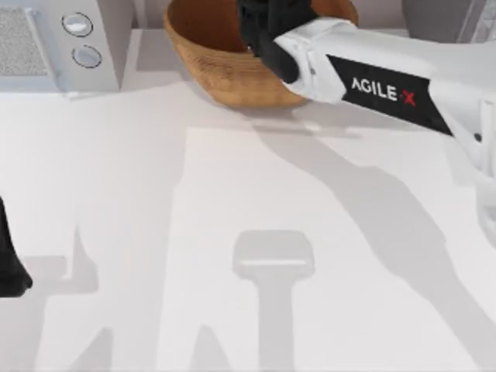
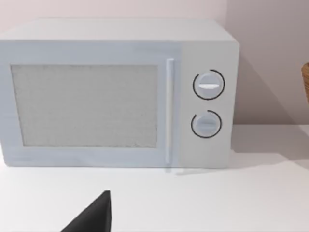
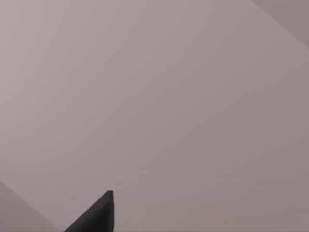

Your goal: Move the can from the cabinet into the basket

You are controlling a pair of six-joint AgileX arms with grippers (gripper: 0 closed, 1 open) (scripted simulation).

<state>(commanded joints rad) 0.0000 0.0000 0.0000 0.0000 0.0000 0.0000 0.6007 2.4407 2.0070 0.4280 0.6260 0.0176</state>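
- Our right arm reaches from 3 o'clock across the white counter (image 1: 232, 232) toward 12 o'clock, and its black right tool (image 1: 267, 23) hangs over the large round tan-brown woven wicker basket (image 1: 209, 62) at the far edge.
- We cannot tell whether that tool is wide, narrow or holding anything; its wrist view gives a plain grey surface and one dark fingertip (image 3: 96, 215).
- We cannot place the can; we judge it is either gripped above the bowl or already dropped inside.
- The relation that matters: the basket's hollow lies directly under the right tool, so a release would call for little or no sideways travel.
- Our left tool (image 1: 12, 263) sits parked at 9 o'clock, facing the white appliance with two round knobs (image 2: 116, 96); its state is also unclear.
- The right arm is far nearer the basket.
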